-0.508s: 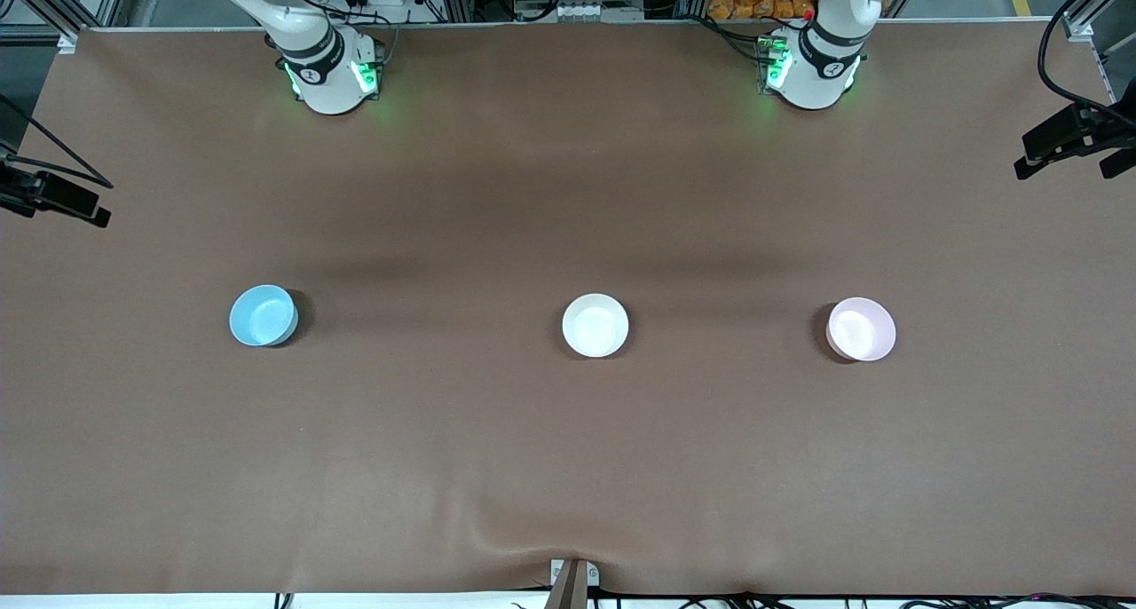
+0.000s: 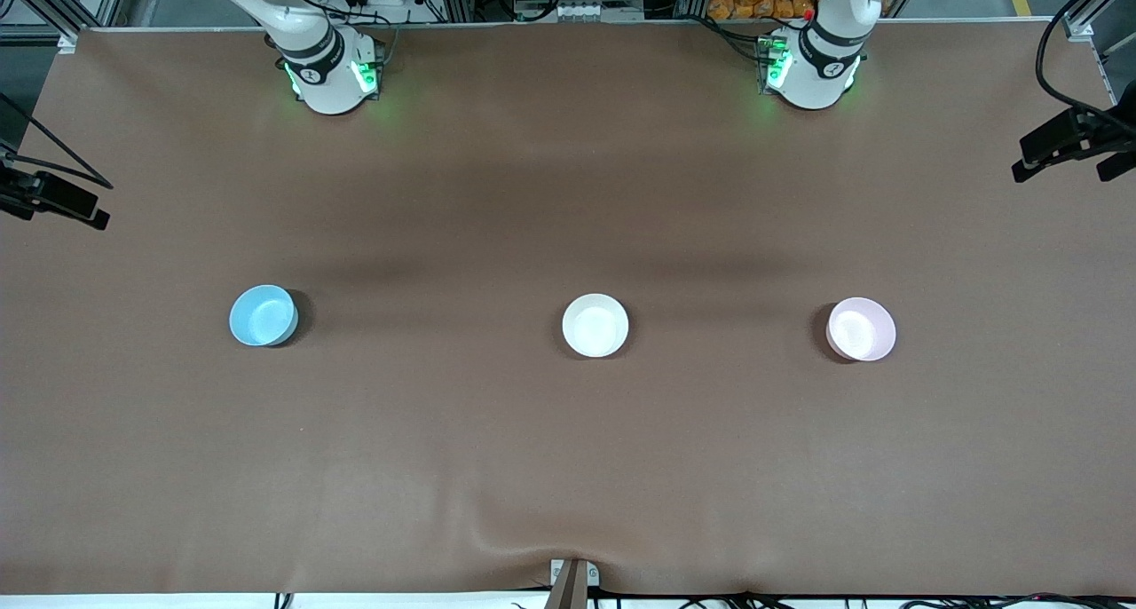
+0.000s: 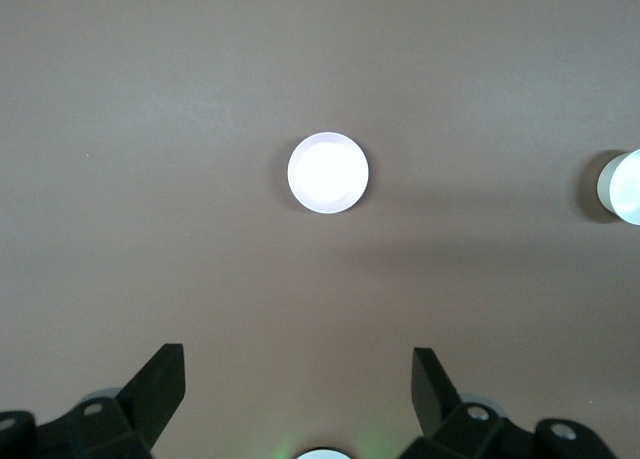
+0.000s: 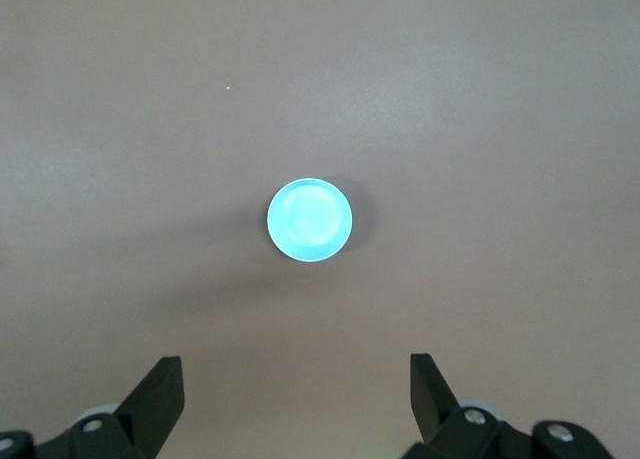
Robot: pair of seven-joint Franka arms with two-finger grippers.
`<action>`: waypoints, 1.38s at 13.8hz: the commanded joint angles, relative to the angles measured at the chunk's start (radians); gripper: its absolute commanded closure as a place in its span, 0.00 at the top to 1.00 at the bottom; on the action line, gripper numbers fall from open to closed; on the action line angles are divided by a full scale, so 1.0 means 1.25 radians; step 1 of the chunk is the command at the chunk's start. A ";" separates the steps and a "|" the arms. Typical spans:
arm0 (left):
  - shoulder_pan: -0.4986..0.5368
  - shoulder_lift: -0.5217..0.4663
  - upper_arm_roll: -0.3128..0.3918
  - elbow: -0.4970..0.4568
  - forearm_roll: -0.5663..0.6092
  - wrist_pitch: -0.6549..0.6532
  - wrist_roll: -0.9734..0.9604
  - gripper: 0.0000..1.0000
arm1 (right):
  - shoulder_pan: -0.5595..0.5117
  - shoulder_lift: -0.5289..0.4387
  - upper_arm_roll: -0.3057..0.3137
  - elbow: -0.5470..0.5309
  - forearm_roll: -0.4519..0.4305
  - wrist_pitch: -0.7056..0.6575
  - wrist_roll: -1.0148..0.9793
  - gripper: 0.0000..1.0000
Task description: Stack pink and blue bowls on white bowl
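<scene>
Pink bowl (image 2: 861, 328) sits toward the left arm's end, blue bowl (image 2: 263, 315) toward the right arm's, white bowl (image 2: 595, 325) between. Left gripper (image 3: 298, 387) and right gripper (image 4: 296, 391) hang high, jaws spread. Light, slick plastic, likely; pinch a rim.

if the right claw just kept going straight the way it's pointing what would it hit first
Most likely the brown table. The right claw hangs open, high up, pointing down, and the blue bowl sits ahead of its fingertips rather than between them, though depth is hard to judge.

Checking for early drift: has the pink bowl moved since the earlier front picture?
No. The pink bowl sits at the same spot, level with the white bowl, toward the left arm's end of the table.
</scene>
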 commanded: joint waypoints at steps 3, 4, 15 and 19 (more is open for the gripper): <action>0.004 0.114 0.002 0.008 0.008 0.007 0.005 1.00 | -0.002 -0.018 0.007 -0.017 -0.005 0.010 0.005 1.00; 0.019 0.148 0.002 0.009 0.004 0.025 0.020 1.00 | -0.003 -0.017 0.007 -0.017 -0.005 0.010 0.005 1.00; 0.024 0.365 -0.008 -0.242 0.001 0.531 0.104 1.00 | -0.007 -0.016 0.007 -0.046 -0.005 0.031 0.004 1.00; 0.038 0.364 -0.008 -0.314 -0.001 0.591 0.117 0.75 | -0.009 -0.015 0.006 -0.055 -0.005 0.044 0.003 1.00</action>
